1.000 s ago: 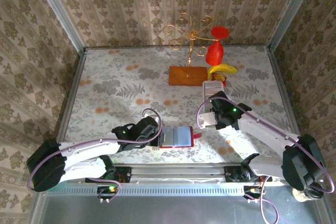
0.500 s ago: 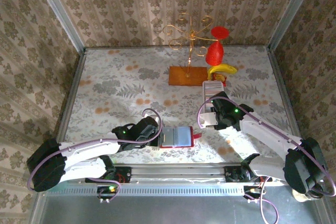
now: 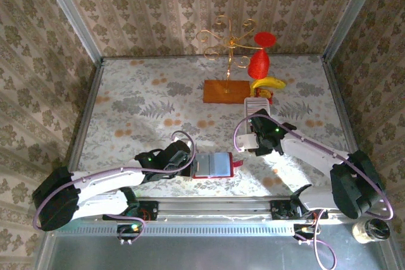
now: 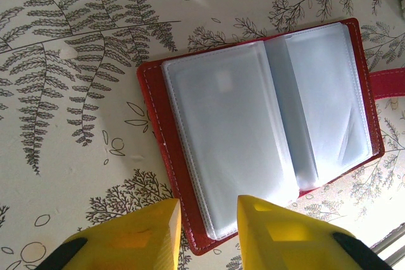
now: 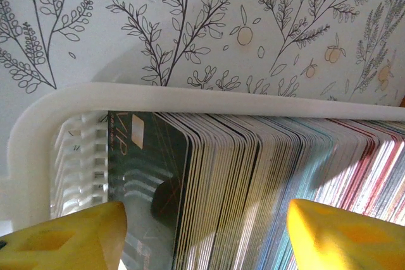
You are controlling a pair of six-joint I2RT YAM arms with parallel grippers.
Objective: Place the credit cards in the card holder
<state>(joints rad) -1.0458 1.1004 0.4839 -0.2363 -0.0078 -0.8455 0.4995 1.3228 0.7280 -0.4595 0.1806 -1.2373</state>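
Top view: the card holder (image 3: 214, 165) lies open and flat on the patterned worktop (image 3: 145, 99), near the front edge and between the two arms, with its red snap tab (image 3: 238, 165) pointing toward the right arm. The left tool (image 3: 190, 162) is at the holder's left edge. Left wrist view: the red cover is spread and its clear pockets face up; no card can be made out in them. The left tool (image 4: 209, 203) stands at a narrow gap, with a corner of the holder lying in that gap. One yellow finger (image 4: 291, 235) overlaps the pocket sheets and the other sits just off the cover, over the worktop. Whether the cover is actually pinched cannot be told. The right tool (image 3: 256, 121) is farther back, at the near end of the long white tray (image 3: 255, 102), which lies lengthwise behind the holder and well apart from it. Right wrist view: the credit cards (image 5: 253, 175) stand on edge in a tight row inside the tray (image 5: 190, 96). A dark green card (image 5: 152, 169) is at the end, facing a few bare slots. The right tool (image 5: 205, 238) is spread wide, one finger at the green card's end of the row and the other partway along it, with many cards between. It holds nothing.
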